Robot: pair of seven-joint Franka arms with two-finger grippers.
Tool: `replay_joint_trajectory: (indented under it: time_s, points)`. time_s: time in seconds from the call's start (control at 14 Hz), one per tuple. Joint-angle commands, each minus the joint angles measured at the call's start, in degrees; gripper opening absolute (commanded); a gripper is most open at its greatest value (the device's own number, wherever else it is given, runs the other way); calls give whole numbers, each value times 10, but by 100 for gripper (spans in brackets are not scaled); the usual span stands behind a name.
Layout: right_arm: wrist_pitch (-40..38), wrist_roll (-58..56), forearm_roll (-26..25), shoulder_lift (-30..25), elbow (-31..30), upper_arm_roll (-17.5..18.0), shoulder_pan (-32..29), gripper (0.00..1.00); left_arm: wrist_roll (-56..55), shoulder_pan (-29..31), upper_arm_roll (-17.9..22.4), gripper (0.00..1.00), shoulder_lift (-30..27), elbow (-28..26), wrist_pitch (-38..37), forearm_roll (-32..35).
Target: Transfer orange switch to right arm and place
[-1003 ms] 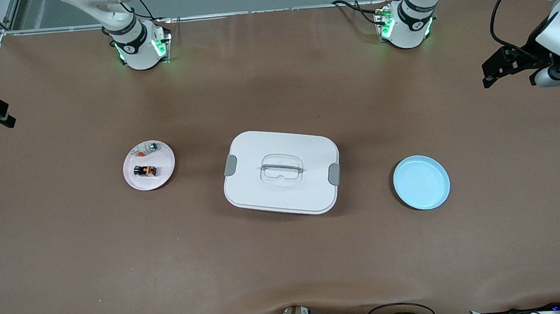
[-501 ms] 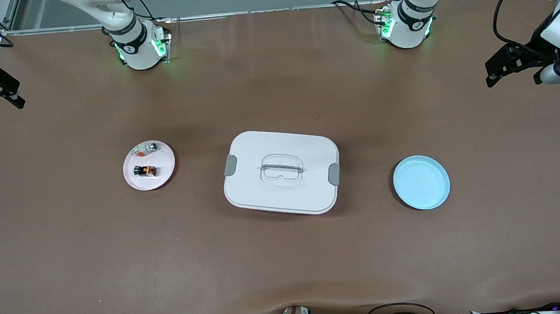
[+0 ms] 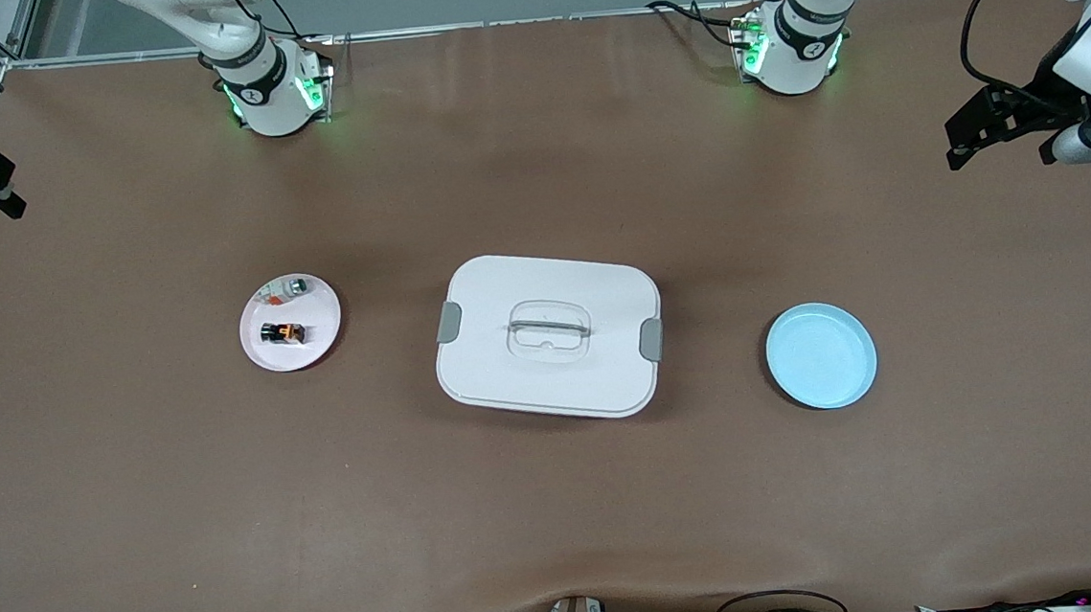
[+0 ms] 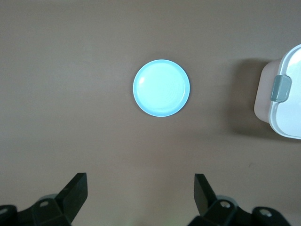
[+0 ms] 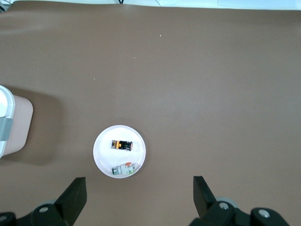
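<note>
Orange switch [image 3: 282, 332] on pink plate [image 3: 318, 346] — blue plate [image 3: 821, 356] seemingly bare.

White jointed arms [image 3: 250, 67], black bands, green-lit bases.

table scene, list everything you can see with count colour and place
orange switch: 1, black with orange part, on the pink plate
silvery-white piece: 1, red and green marks, same plate, farther from the front camera than the switch
pink plate: 1, pale pink, toward the right arm's end of the table
lidded box: 1, white with grey latches, mid table
blue plate: 1, light blue, bare, toward the left arm's end
table: 1, brown
right gripper: 1, black, fingers open, up over the table edge
left gripper: 1, black, fingers open, up over its end
</note>
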Motion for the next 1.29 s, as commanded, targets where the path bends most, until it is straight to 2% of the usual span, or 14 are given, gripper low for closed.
replay_joint_trajectory:
  time_s: [0.0,0.5,0.79,1.22]
  points:
    - [-47,-9,-1,39,64,7,-10,100,0,-2,2,100,5,10,-10,12]
    - [-98,-8,-1,79,126,7,-14,100,0,-1,2,100,7,10,-10,12]
    - [-98,28,-2,84,127,7,-10,100,0,-1,2,100,10,10,-10,11]
    - [-104,25,-1,86,127,7,-10,100,0,-1,2,100,11,10,-10,11]
